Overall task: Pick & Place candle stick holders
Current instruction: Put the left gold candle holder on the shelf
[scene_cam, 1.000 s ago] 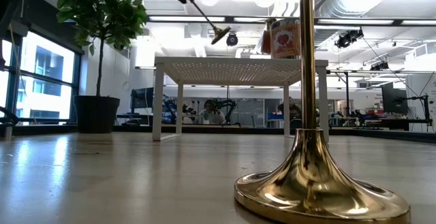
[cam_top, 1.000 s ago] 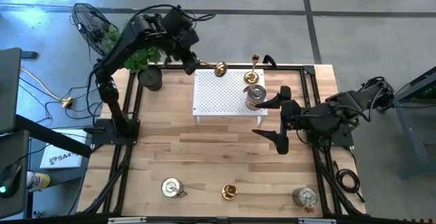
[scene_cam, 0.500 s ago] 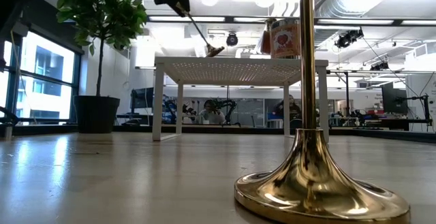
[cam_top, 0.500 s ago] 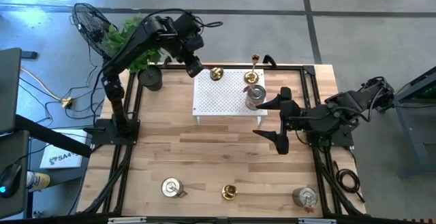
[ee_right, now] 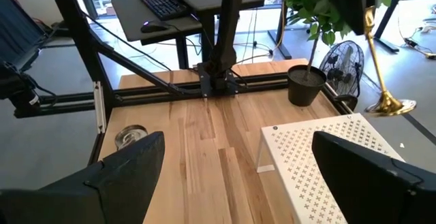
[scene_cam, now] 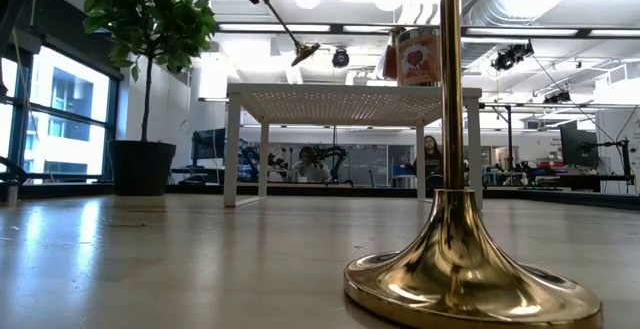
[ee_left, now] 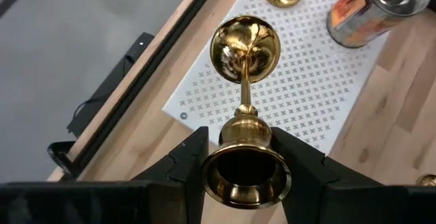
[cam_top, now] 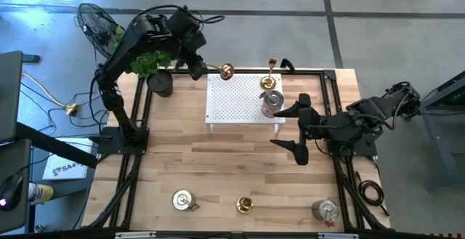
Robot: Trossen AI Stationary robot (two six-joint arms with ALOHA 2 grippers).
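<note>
- Step in hand, by judgement: placing 1 gold brass stick (cam_top: 226,70) onto the white perforated stand (cam_top: 240,101).
- Left gripper (cam_top: 196,68) closed on the cup end of that stick; fingers (ee_left: 191,157) pressing both sides of the brass cup in the left wrist view.
- Stick held in the air beside the stand's far left corner, not touching it; low view shows the round base (scene_cam: 306,53) clear above the top plate.
- Long axis tilted, not upright: running from the gripper down and outward toward the stand, base end leading, cup end in the jaws.
- Already on the stand: 1 second gold stick (cam_top: 272,65) at the far edge, 1 silver-grey cylinder (cam_top: 272,102) just beside it.
- To do well: rotate wrist until stem stands vertical, bring base over free perforated area well apart from those 2 pieces, lower until base sits flat, only then release.
- Risk: release while tilted likely tips the stick.
- Right gripper (cam_top: 299,130) waiting by the stand's right edge, jaws wide apart, holding nothing.
- Still on the near table edge: 2 grey cylinders (cam_top: 182,200), (cam_top: 326,210) and 1 gold stick (cam_top: 245,205).
</note>
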